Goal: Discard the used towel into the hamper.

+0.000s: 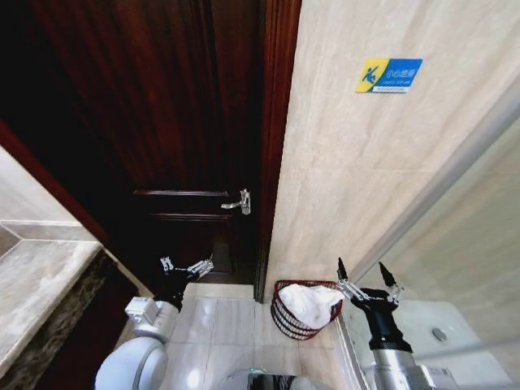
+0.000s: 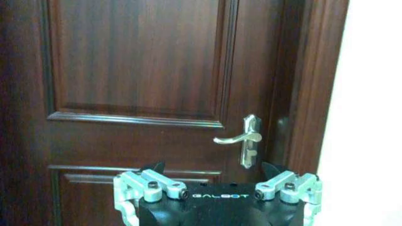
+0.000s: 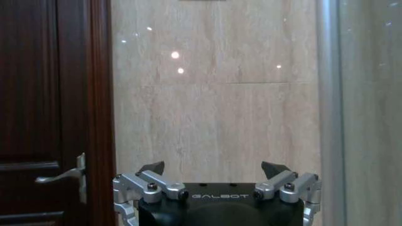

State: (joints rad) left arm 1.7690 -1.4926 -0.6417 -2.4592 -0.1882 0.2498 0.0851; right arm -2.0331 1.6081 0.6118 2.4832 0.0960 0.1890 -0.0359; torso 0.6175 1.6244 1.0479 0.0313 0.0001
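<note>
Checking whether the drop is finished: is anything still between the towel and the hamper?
Nothing visible. The white towel already lies inside the hamper by the wall. The right end effector is open and empty beside it; the left end effector is open near the door.

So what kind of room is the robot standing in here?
Most likely a bathroom: polished stone wall tiles, a glass shower screen by the dark wooden door, and a towel lying in a hamper.

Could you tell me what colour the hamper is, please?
Dark reddish-brown hamper, seen best in the head view.
</note>
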